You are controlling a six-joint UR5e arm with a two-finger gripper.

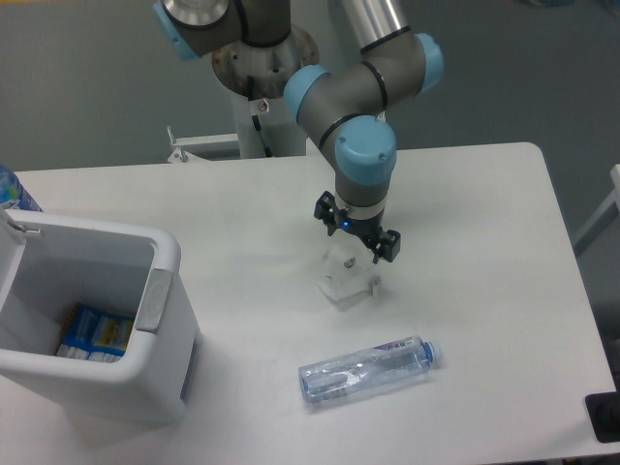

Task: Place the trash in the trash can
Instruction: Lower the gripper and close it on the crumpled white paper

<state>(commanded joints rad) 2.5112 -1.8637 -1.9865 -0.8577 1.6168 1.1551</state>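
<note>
1. Wrapper first: the crumpled white printed wrapper [347,278] lies on the white desk [484,291] near its middle, and my gripper [357,232] hangs right over its upper part with both fingers spread apart and nothing between them. I cannot tell whether the fingertips touch the paper or just clear it.
2. Crumpled paper is light and springy, so if I close off-centre I may only pinch a loose fold; I judge it could tear free or slide out on the lift.
3. Coming down too far would press the fingertips into the desk and flatten the wrapper, leaving less to grip.
4. The large white rectangular plastic trash can [167,254] stands well apart at the left edge of the desk, with blue boxes [95,332] inside. A weak hold over that long carry risks dropping the wrapper short of the thick rim.
5. The clear plastic water bottle [368,368] lies on its side nearer the front edge, apart from the wrapper. It is round and could roll if I nudge it.
</note>
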